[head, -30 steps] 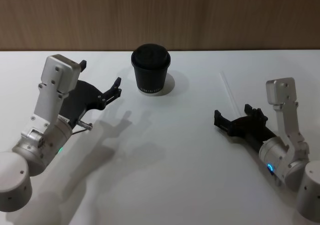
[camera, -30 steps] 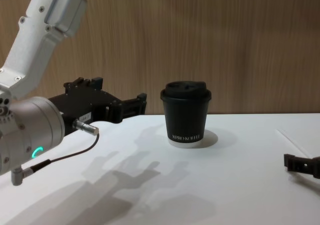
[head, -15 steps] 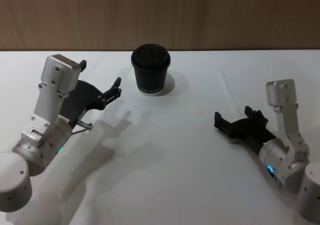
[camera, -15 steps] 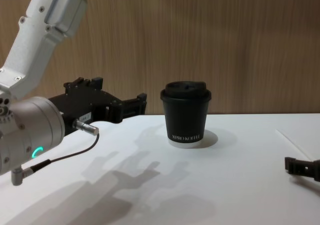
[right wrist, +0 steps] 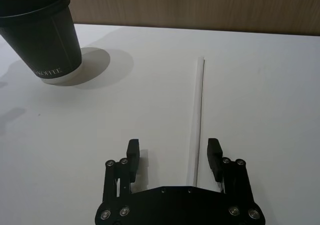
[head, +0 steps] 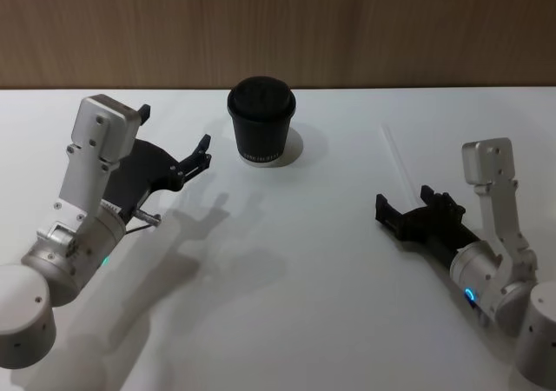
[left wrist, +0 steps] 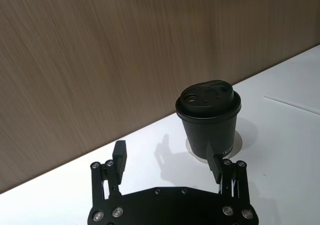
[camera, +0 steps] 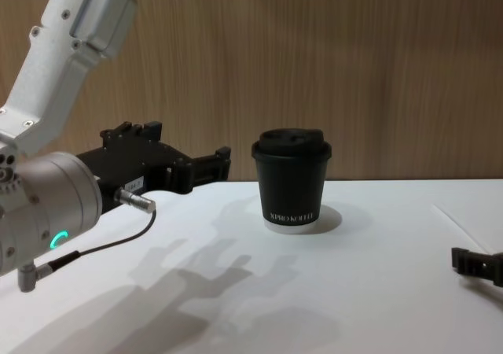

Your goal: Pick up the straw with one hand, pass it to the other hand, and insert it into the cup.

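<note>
Straw [right wrist: 199, 115] lies flat right of the cup [head: 261, 122], near end between the spread fingers of our right gripper [right wrist: 173, 147], so we should lower squarely, centre it, then pinch gently; left gripper [left wrist: 167, 157], also spread, hovers beside the cup.

left end effector [left wrist: 167, 160]: black, silver screws | right end effector [right wrist: 173, 150]: same | arms [head: 87, 174]: silver-grey, glowing rings | cable [camera: 94, 248]: thin black

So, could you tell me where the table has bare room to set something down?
The widest bare patch lies between the left gripper and the right gripper, nearer than the cup. Crowded around the straw by the right gripper.
</note>
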